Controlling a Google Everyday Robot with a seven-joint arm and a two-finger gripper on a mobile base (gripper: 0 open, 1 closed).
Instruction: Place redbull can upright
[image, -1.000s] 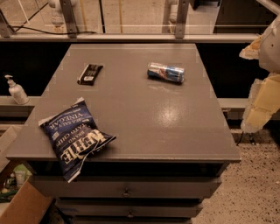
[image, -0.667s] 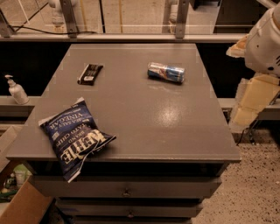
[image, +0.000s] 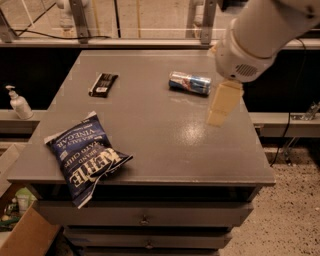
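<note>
The redbull can (image: 190, 83) lies on its side at the far right part of the grey table (image: 150, 130); it is blue and silver with a red marking. My gripper (image: 219, 114) hangs from the large white arm (image: 255, 40) that comes in from the upper right. It is above the table, just to the right of the can and a little nearer the front. It holds nothing that I can see and does not touch the can.
A blue chip bag (image: 85, 156) lies at the front left corner and overhangs the edge. A flat black wrapped bar (image: 103, 84) lies at the far left. A white pump bottle (image: 19, 103) stands on a ledge to the left. A cardboard box (image: 25, 235) sits on the floor.
The arm has swung in from the right edge of the view to over the table, bringing the gripper close beside the can. The can has not moved.
</note>
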